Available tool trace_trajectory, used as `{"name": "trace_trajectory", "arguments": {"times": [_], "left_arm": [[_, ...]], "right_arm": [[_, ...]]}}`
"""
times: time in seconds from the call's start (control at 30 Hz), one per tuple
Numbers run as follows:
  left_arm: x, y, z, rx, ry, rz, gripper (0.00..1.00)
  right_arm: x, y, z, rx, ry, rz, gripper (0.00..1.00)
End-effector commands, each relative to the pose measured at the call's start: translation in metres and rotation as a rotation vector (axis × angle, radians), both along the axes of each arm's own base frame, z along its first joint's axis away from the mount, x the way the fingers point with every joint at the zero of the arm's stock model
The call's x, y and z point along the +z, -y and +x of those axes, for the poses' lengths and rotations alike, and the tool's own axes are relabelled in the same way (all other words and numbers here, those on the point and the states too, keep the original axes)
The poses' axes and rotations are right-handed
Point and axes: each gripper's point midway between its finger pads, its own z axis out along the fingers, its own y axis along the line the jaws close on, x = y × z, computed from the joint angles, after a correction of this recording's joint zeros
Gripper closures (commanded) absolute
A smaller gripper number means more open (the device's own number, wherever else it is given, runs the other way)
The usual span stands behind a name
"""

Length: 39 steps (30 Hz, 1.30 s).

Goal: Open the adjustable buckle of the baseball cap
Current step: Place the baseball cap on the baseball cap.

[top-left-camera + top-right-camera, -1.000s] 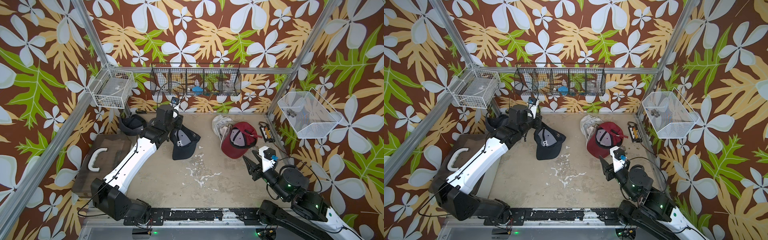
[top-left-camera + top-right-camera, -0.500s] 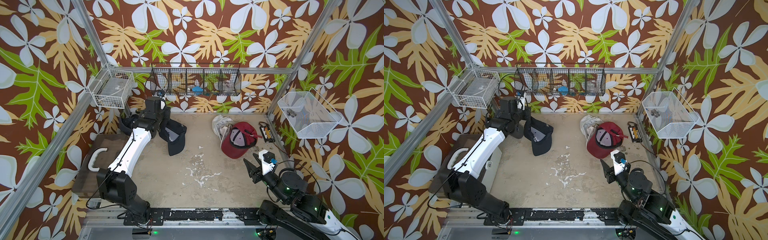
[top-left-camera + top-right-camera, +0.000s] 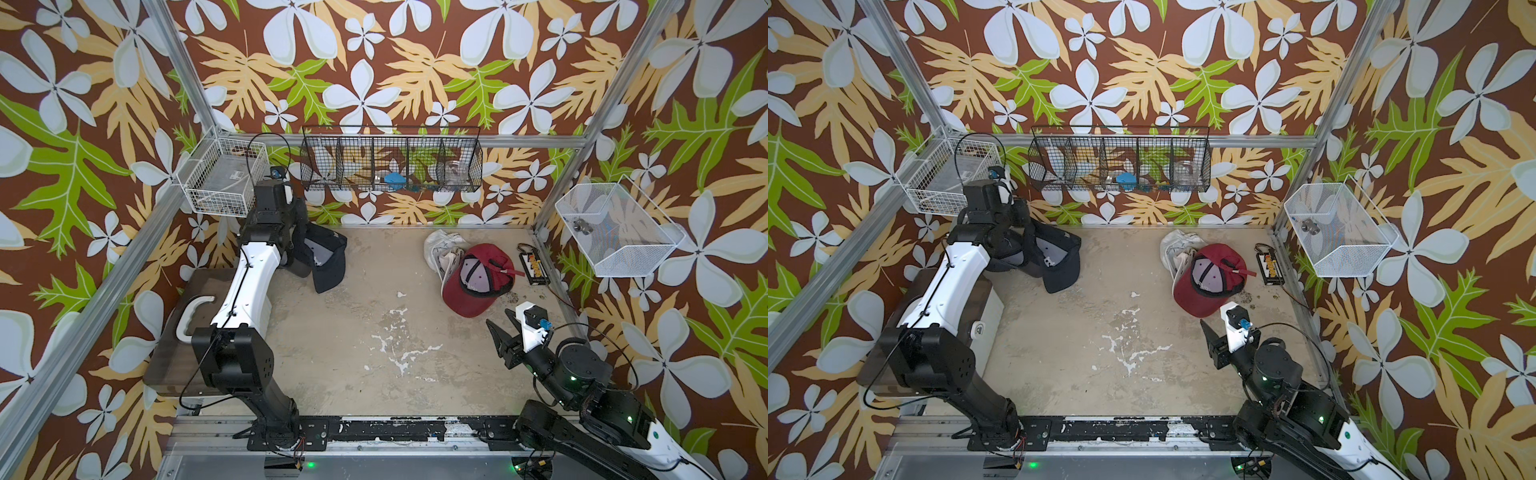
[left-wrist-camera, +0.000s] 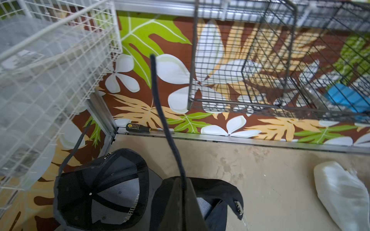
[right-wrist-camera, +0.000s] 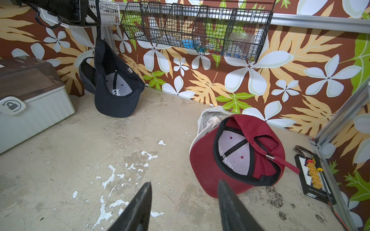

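We are in the strap-release step. The left jaws are clamped fully shut on the strap (image 4: 160, 104) of the navy cap (image 5: 117, 100). The cap hangs from the strap at the back left corner of the worktop (image 3: 374, 353). The buckle (image 4: 238, 208) sits on the opposite tab, apparently clear of the strap. The right jaws stand half open and empty, near the red cap (image 5: 206, 180). Next, in our judgement: confirm the separation, then lower the cap.

navy baseball cap (image 5: 117, 94), hung by its strap (image 4: 160, 112), brim touching floor, back-left corner; silver buckle (image 5: 130, 70) at rim
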Motion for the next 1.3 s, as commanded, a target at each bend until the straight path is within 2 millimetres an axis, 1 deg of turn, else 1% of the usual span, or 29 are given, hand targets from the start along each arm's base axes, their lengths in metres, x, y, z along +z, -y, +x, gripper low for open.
{"name": "trace_trajectory", "arguments": {"times": [0.0, 0.1, 0.23, 0.33, 0.4, 0.43, 0.47, 0.53, 0.57, 0.6, 0.63, 0.67, 0.7, 0.77, 0.87, 1.03, 1.13, 1.23, 1.27], "left_arm": [[0.013, -0.013, 0.007, 0.008, 0.055, -0.079, 1.0], [0.018, -0.035, 0.011, 0.055, 0.072, -0.105, 1.0], [0.023, -0.056, 0.014, 0.102, 0.087, -0.129, 1.0], [0.015, -0.065, 0.015, 0.137, 0.075, -0.136, 1.0], [0.004, -0.072, 0.015, 0.18, 0.054, -0.131, 1.0], [-0.001, -0.076, 0.014, 0.204, 0.047, -0.129, 0.99], [-0.006, -0.081, 0.013, 0.232, 0.039, -0.124, 0.94], [-0.013, -0.084, 0.011, 0.251, 0.032, -0.12, 0.84], [-0.014, -0.084, 0.01, 0.252, 0.031, -0.12, 0.76], [-0.016, -0.083, 0.009, 0.248, 0.03, -0.124, 0.6], [-0.015, -0.082, 0.008, 0.246, 0.034, -0.126, 0.48], [-0.013, -0.082, 0.007, 0.248, 0.041, -0.131, 0.4], [-0.01, -0.082, 0.005, 0.248, 0.05, -0.132, 0.34], [-0.004, -0.083, 0.001, 0.261, 0.063, -0.133, 0.27], [0.009, -0.082, -0.005, 0.259, 0.091, -0.136, 0.21], [0.035, -0.072, -0.02, 0.224, 0.157, -0.166, 0.18], [0.05, -0.062, -0.033, 0.189, 0.206, -0.18, 0.18], [0.061, -0.044, -0.043, 0.144, 0.236, -0.166, 0.18], [0.065, -0.035, -0.046, 0.124, 0.244, -0.154, 0.18]], "right_arm": [[0.002, 0.0, 0.0, 0.0, -0.003, 0.026, 0.45], [0.002, 0.0, -0.001, -0.001, -0.006, 0.029, 0.45], [0.001, 0.0, 0.0, -0.001, -0.008, 0.028, 0.45], [0.0, -0.002, 0.0, 0.004, -0.012, 0.024, 0.45], [0.0, -0.002, 0.0, 0.004, -0.013, 0.023, 0.45], [0.001, -0.002, 0.0, 0.004, -0.012, 0.025, 0.45], [0.0, -0.002, 0.0, 0.003, -0.013, 0.024, 0.45], [0.0, -0.002, 0.0, 0.005, -0.013, 0.024, 0.45], [0.0, -0.002, 0.0, 0.006, -0.013, 0.024, 0.45], [0.0, -0.003, 0.0, 0.007, -0.013, 0.024, 0.45], [0.0, -0.003, 0.0, 0.008, -0.015, 0.023, 0.45], [0.0, -0.003, 0.0, 0.008, -0.014, 0.022, 0.45], [0.0, -0.003, 0.0, 0.007, -0.015, 0.023, 0.45], [0.0, -0.003, 0.0, 0.008, -0.016, 0.022, 0.45], [0.0, -0.003, 0.0, 0.006, -0.016, 0.022, 0.45], [-0.001, -0.003, 0.001, 0.002, -0.019, 0.018, 0.45], [-0.001, -0.003, 0.001, 0.0, -0.019, 0.018, 0.45], [0.002, 0.0, 0.003, -0.019, -0.014, 0.019, 0.45], [0.004, 0.003, 0.004, -0.034, -0.009, 0.018, 0.45]]}}
